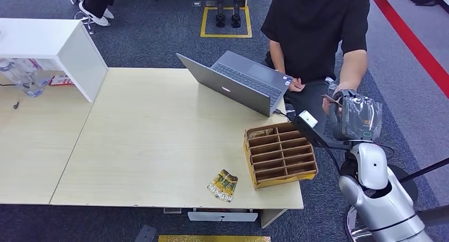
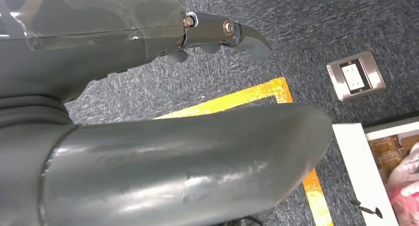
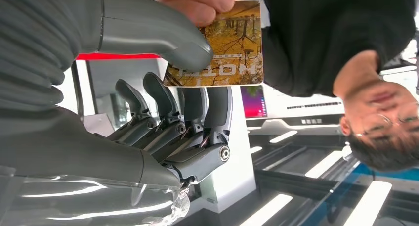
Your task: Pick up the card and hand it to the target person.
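Pale wood surface (image 1: 148,141) to my left, handover under way.
My right thumb touches the thin, stiff yellow printed card (image 3: 225,48) at one corner, the fingers still open; the person's hand (image 3: 200,3) grips the opposite edge. It looks light and slick.

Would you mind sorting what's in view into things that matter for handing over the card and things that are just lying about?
Part of the job:
- card, touched by the right thumb
- person's hand gripping the card's other edge

Just lying about:
- laptop
- wooden divider tray
- loose cards on the table
- white box
- left hand, holding nothing
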